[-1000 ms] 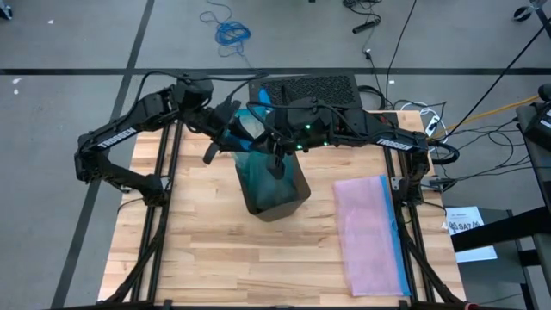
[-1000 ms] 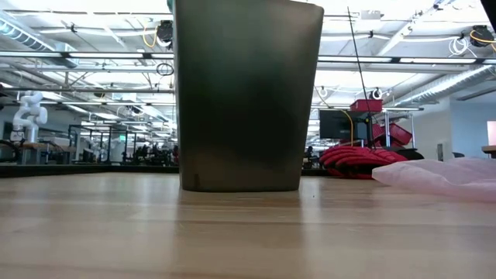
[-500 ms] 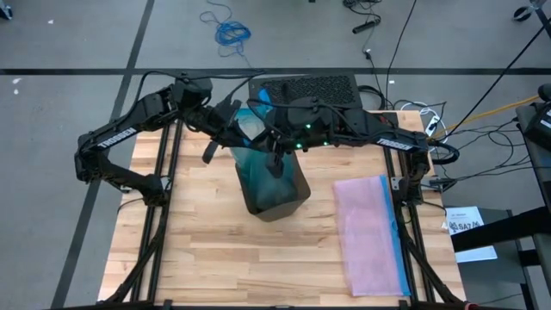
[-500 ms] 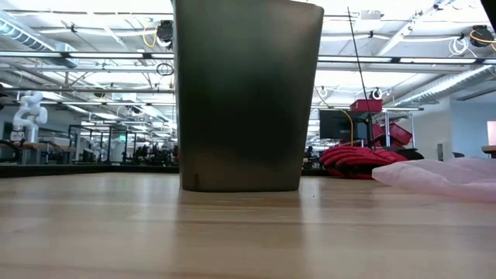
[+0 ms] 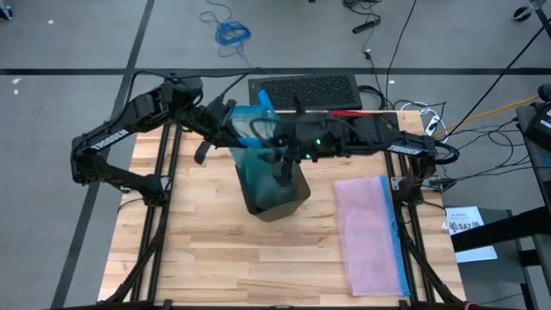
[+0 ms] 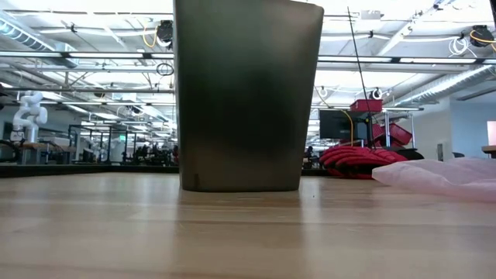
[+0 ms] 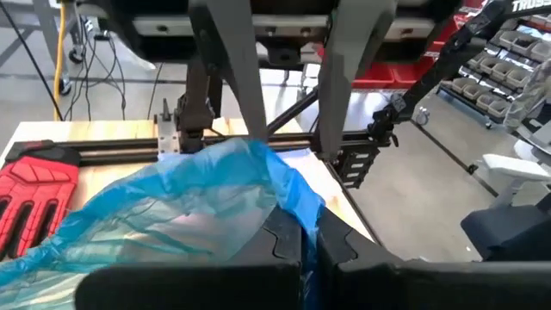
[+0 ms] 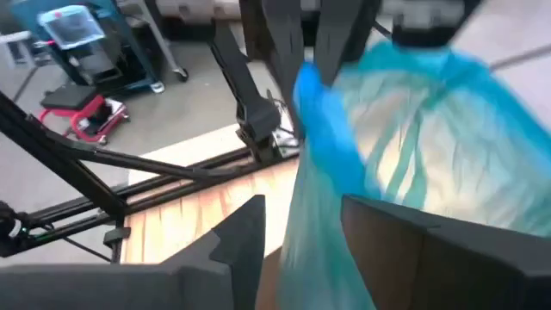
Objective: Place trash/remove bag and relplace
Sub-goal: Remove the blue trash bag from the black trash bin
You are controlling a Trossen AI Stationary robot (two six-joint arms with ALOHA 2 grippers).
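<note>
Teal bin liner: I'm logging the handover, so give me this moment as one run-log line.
stage: liner lift | left gripper: shut on translucent teal plastic bin liner | right gripper: open around liner | dark grey bin: upright

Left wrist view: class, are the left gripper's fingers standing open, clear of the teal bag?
No: the left gripper has its fingers shut on a blue fold of the teal bag.
</note>
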